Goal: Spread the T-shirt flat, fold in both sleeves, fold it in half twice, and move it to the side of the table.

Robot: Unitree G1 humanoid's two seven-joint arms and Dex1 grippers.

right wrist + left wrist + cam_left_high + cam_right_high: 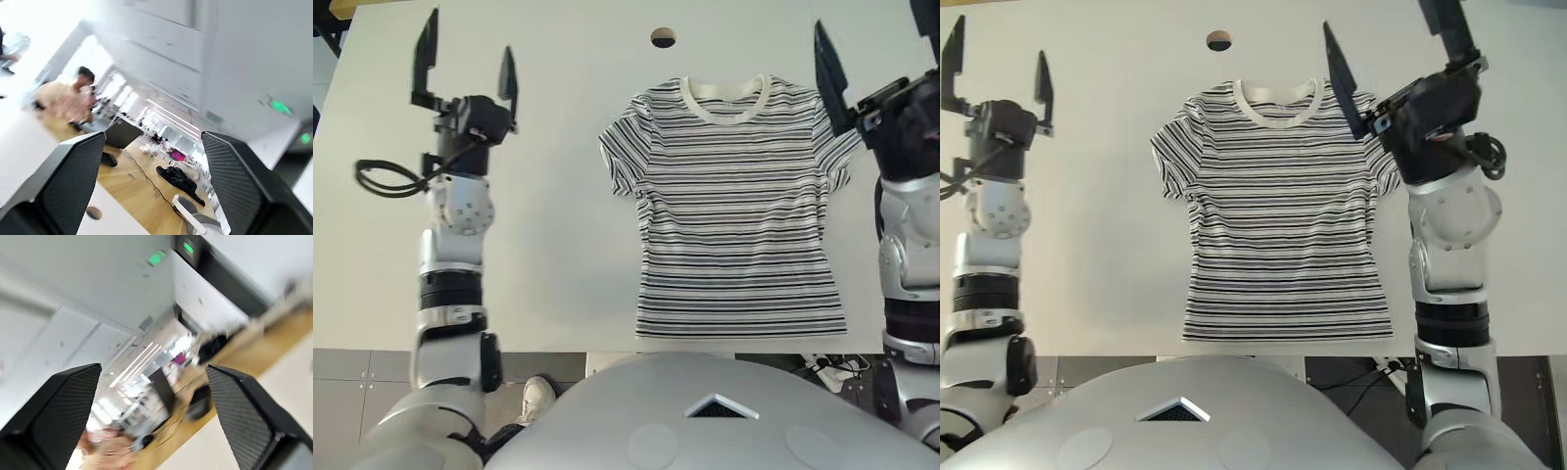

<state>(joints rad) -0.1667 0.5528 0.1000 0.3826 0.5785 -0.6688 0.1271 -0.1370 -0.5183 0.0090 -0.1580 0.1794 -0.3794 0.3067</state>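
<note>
The striped T-shirt lay spread flat on the white tabletop, front up. Its pale ribbed collar pointed toward the far edge and its hem ran close along the near edge. Both short sleeves were out to the sides, unfolded, and the body showed only slight wrinkles. It sat between the two arms, nearer the robot's right arm than its left.

The right hand was beside the shirt's right shoulder, fingers spread wide and grasping nothing. In the head views one dark finger overlapped the right sleeve, and I cannot tell whether it touched the cloth. In the right wrist view the two black fingers stood far apart with only the room between them.

The left hand was well apart from the shirt, over bare tabletop on the robot's left. It too was released and held nothing, its fingers pointing toward the far edge. The left wrist view showed its fingers wide apart in the same way.

A round cable hole was set in the tabletop just beyond the collar. A black cable looped out beside the left forearm. Past the near edge, on the floor, were a white shoe and a tangle of cords.
</note>
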